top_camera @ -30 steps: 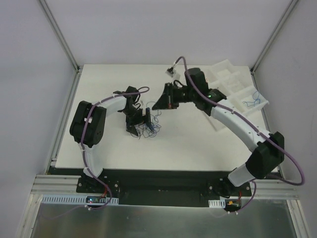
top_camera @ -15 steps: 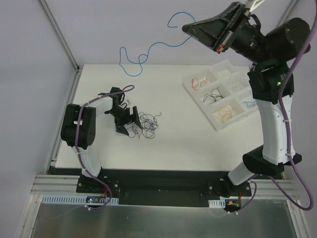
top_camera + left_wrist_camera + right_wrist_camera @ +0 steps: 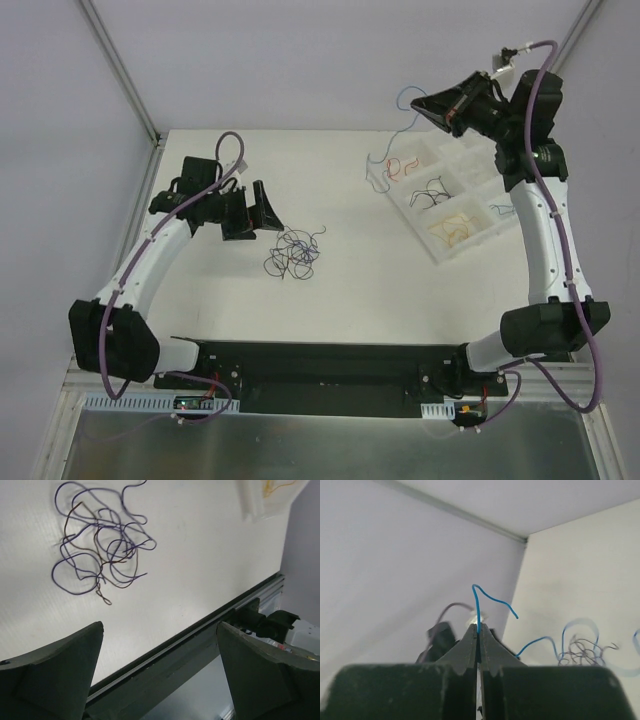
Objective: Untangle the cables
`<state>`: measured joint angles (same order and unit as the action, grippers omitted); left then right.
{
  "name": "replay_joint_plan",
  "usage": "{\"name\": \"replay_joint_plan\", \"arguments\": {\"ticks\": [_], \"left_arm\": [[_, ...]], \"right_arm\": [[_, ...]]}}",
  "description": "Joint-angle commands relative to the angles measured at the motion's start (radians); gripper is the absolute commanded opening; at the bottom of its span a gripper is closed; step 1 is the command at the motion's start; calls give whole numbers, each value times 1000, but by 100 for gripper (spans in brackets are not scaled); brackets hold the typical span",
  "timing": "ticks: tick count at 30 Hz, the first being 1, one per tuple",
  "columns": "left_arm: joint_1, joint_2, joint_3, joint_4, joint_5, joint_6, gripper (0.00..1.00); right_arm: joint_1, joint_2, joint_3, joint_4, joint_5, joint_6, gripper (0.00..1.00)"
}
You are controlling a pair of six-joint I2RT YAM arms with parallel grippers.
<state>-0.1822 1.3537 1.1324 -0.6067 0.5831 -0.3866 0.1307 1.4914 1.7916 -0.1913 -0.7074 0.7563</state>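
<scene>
The left fingers (image 3: 252,212) stand wide apart and hold nothing. They hang above the desk (image 3: 380,290), toward its left rear, and are turned toward the middle. In the left wrist view the two dark tips frame bare desk and the dark rail at its near edge.

The cables (image 3: 292,255) that remain tangled lie on the desk, near the left fingers but apart from them and slightly closer to the arm bases. They form a loose knot of thin dark loops, mostly bluish purple with at least one brownish strand, and several free ends curl out of it.

The right fingers (image 3: 425,102) are raised high at the right rear and pressed together on a blue wire (image 3: 476,605). A short end of it sticks up past the tips. The long end trails down in loose bends to the left rear corner of the white tray (image 3: 470,240).

The tray sits on the right side of the desk and is divided into compartments. One holds a red wire (image 3: 405,165), another a black wire (image 3: 432,192), and another a yellow wire (image 3: 452,228).
</scene>
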Motion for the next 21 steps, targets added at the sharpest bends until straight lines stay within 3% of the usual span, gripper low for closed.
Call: {"name": "replay_joint_plan", "arguments": {"ticks": [1,4,9,14,21], "left_arm": [[-3,-94,59,2,77,-38,96],[-6,-111,89,2,121,-67,96],[-25,-70,113,4,115,-43,96],[-31,36,170,-1,135,9,96],[-31,162,282,-33,139,84,96]], "right_arm": [[-161,-125,-75,-109,28,-83,0],[-267,-97,-54,-229,75,-191,0],[-373,42,175,-522,324,-506,0],[-486,142,207,-580,450,-563,0],[-594,211,166,-563,453,-587,0]]}}
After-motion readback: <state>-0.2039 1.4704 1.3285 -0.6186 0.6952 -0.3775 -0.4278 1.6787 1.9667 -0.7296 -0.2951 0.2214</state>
